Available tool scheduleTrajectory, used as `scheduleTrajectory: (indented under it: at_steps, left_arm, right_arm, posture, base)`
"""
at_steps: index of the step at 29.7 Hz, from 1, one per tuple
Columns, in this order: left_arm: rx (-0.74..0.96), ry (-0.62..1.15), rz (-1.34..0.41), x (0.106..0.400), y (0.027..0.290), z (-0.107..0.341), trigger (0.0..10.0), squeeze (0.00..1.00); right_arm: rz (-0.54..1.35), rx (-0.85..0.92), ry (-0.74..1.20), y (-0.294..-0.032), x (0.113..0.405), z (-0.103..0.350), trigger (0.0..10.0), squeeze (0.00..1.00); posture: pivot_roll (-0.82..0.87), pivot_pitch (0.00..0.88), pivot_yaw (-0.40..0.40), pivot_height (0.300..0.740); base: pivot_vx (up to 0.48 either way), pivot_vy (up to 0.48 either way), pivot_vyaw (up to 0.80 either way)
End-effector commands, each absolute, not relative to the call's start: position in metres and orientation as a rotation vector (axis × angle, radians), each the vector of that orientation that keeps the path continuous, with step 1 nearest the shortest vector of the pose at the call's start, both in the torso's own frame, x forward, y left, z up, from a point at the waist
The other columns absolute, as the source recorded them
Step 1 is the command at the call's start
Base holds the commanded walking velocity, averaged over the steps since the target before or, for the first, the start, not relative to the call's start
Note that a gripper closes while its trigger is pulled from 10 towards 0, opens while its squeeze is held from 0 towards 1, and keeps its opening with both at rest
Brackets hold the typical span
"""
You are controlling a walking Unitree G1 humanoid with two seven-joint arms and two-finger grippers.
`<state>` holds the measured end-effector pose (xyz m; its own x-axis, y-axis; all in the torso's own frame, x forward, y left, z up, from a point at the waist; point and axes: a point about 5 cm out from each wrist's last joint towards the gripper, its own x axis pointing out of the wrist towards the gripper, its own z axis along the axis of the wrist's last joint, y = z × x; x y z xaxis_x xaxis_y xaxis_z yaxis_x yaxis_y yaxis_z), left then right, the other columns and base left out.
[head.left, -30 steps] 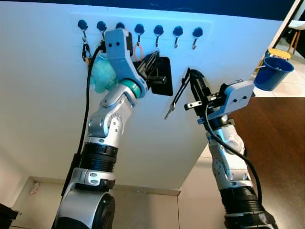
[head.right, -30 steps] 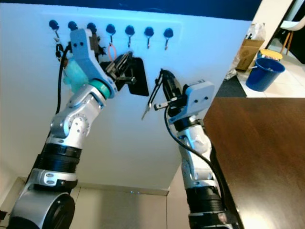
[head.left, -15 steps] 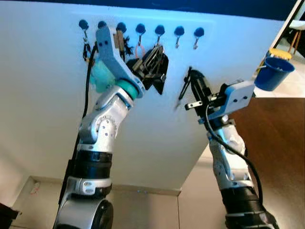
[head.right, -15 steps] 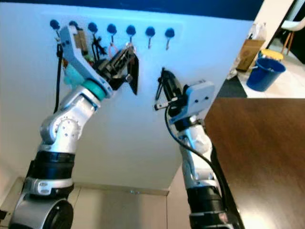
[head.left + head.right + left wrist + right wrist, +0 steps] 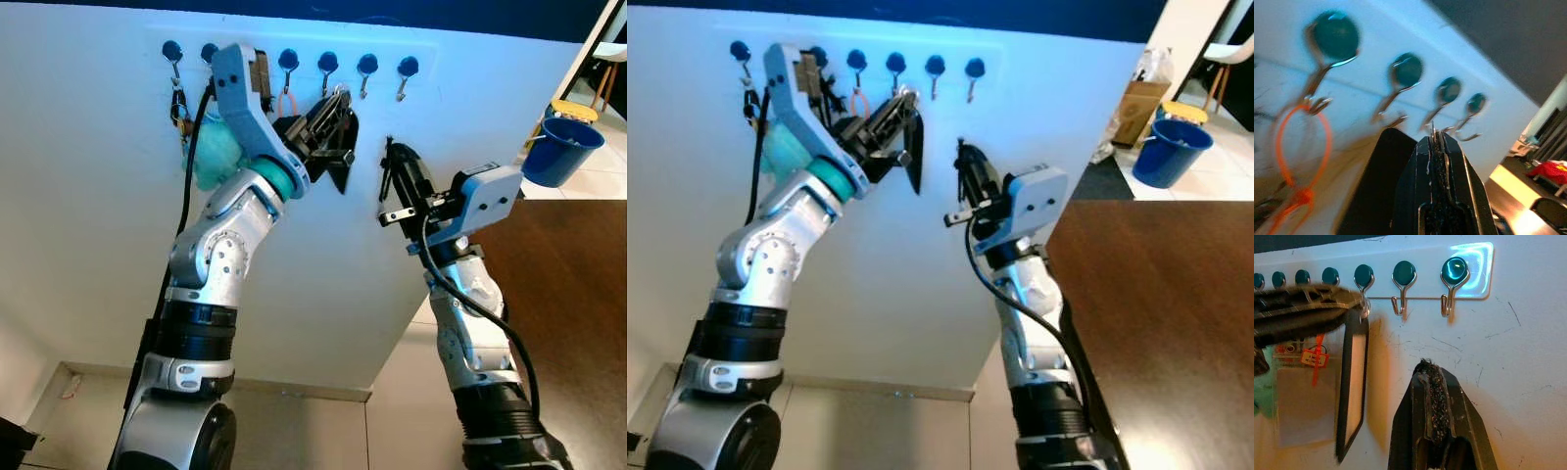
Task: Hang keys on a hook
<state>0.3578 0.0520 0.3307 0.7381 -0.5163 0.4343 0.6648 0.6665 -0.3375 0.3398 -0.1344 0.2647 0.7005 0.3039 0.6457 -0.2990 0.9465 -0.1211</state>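
Note:
A row of dark-knobbed hooks (image 5: 366,66) runs along a white strip high on the white wall. My left gripper (image 5: 336,101) is raised to that row and is shut on a metal key ring (image 5: 1432,130). A black tag (image 5: 345,162) hangs from the ring, which sits right at the fifth hook (image 5: 1364,289); I cannot tell whether it is on the hook. An orange loop (image 5: 285,104) hangs from the fourth hook, and keys (image 5: 179,104) hang from the first. My right gripper (image 5: 390,149) is shut, close to the wall below the last hooks, with a thin dark piece hanging from its fingertips.
A teal fluffy thing (image 5: 212,157) hangs behind my left forearm. To the right stand a blue bucket (image 5: 560,147), a yellow stool (image 5: 578,110) and a cardboard box (image 5: 1136,110) on the floor. A dark brown table top lies to the right of the wall.
My left gripper has carried the ring and black tag up and to the right, to the fifth hook. The thin piece that hung from my right gripper's tips now hangs nearly straight down.

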Motion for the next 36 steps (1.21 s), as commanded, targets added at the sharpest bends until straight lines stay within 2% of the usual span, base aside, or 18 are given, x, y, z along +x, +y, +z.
scheduleTrajectory:
  at_steps: [1, 14, 26, 32, 36]
  left_arm:
    - [-0.512, -0.336, -0.652, 0.36, 0.055, 0.337, 10.0, 0.0]
    - [-0.558, -0.399, -0.591, 0.364, 0.075, 0.348, 10.0, 0.0]
    - [-0.602, -0.35, -0.614, 0.366, 0.074, 0.339, 10.0, 0.0]
    - [-0.806, -0.237, -0.654, 0.374, 0.076, 0.336, 10.0, 0.0]
    - [-0.879, -0.209, -0.677, 0.374, 0.078, 0.337, 10.0, 0.0]
  right_arm:
    - [0.333, -0.006, -0.707, -0.135, 0.339, 0.261, 10.0, 0.0]
    - [0.333, -0.005, -0.703, -0.136, 0.339, 0.26, 10.0, 0.0]
    - [0.336, -0.007, -0.703, -0.136, 0.34, 0.261, 10.0, 0.0]
    - [0.339, -0.01, -0.703, -0.136, 0.34, 0.261, 10.0, 0.0]
    - [0.339, -0.011, -0.702, -0.136, 0.34, 0.261, 10.0, 0.0]
  posture:
    - [0.07, 0.112, 0.096, 0.74]
    - [0.08, 0.115, 0.091, 0.74]
    - [0.08, 0.115, 0.085, 0.74]
    - [0.07, 0.117, 0.084, 0.74]
    - [0.07, 0.117, 0.084, 0.74]
  base:
    - [0.0, 0.0, 0.0]
    - [0.0, 0.0, 0.0]
    - [0.0, 0.0, 0.0]
    - [0.0, 0.0, 0.0]
    - [0.0, 0.0, 0.0]
